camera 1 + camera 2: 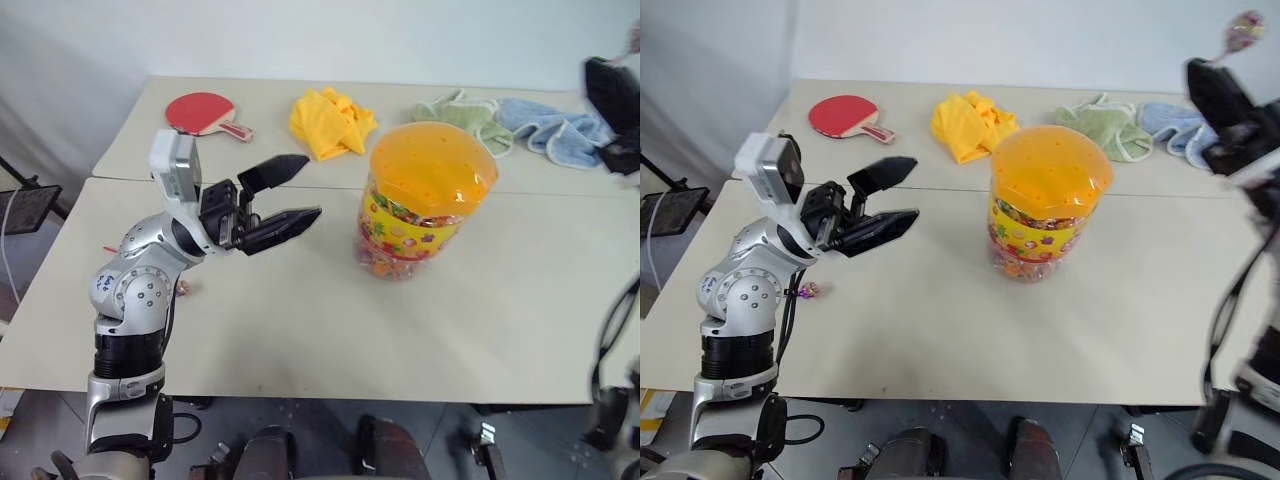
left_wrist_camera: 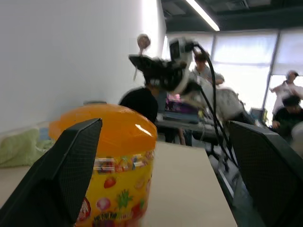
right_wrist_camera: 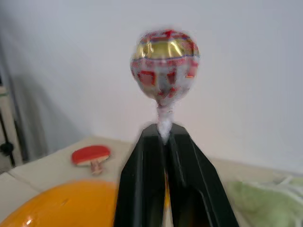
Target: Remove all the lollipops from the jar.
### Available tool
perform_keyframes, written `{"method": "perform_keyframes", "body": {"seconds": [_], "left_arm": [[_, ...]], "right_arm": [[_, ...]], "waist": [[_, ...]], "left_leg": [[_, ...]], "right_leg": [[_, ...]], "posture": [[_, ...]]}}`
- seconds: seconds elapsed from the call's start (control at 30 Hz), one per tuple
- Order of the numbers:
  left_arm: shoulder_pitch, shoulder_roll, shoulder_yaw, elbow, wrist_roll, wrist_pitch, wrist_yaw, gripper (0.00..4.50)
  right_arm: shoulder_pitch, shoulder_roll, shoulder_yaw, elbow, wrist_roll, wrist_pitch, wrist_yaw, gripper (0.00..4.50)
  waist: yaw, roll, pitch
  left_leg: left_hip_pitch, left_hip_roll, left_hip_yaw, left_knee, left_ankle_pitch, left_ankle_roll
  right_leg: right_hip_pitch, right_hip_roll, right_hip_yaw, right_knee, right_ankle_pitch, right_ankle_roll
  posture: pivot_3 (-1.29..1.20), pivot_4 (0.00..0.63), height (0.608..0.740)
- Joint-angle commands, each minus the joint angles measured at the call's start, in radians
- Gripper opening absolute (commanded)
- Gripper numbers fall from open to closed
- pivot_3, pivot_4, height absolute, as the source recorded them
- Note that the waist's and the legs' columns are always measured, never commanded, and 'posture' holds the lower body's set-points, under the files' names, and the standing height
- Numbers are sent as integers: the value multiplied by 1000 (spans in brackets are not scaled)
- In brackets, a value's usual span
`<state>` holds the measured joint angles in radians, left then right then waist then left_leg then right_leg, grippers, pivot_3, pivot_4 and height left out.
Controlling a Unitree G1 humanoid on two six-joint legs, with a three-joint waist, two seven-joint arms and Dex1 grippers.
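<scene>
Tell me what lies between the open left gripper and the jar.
Only bare tabletop separates the left gripper from the jar, as the left eye view shows.

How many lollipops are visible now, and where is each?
2. One lollipop is held up in the shut right claw, away from the jar. Another lies on the table beside the left arm. More may be hidden.

No legible text anywhere, not even on the jar [image 1: 424,205] label.

Office — people [image 2: 287,101] at desks [image 2: 189,124].
</scene>
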<state>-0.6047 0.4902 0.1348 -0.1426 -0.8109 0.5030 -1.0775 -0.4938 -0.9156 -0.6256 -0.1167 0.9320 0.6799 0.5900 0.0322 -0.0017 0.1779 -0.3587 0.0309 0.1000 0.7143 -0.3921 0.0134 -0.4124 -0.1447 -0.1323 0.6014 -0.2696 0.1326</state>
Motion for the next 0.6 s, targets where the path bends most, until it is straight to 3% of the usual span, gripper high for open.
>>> {"method": "perform_keyframes", "body": {"seconds": [0.03,0.13,0.23,0.33,0.6], "left_arm": [[15,61,-77,15,95,-85,-146,4500],[26,79,-125,34,165,-144,-181,4500],[51,93,-151,25,201,-163,-199,4500],[86,88,-146,4,201,-143,-159,4500],[130,127,-138,-19,222,-140,-146,4500]], "right_arm": [[315,-142,-116,-43,-110,133,117,35],[569,-149,-133,-72,-271,83,104,35],[697,-140,-88,-95,-359,99,82,35],[795,-120,9,-97,-488,3,83,35],[766,-44,72,-44,-524,-11,87,35]], "waist": [[7,-1,0],[6,-1,-1],[-9,1,0],[-22,1,0],[-26,3,0]], "left_leg": [[0,0,0,-1,0,0],[0,0,2,-4,0,0],[-1,0,7,-2,0,2],[4,1,9,-1,1,1],[4,1,9,-1,1,1]], "right_leg": [[0,0,0,-1,0,0],[2,1,-1,-10,1,1],[2,1,2,-12,2,3],[3,1,6,-9,2,3],[3,1,6,-9,2,3]], "posture": [[0,150,740],[0,150,740],[0,150,740],[0,150,740],[0,150,740]]}}
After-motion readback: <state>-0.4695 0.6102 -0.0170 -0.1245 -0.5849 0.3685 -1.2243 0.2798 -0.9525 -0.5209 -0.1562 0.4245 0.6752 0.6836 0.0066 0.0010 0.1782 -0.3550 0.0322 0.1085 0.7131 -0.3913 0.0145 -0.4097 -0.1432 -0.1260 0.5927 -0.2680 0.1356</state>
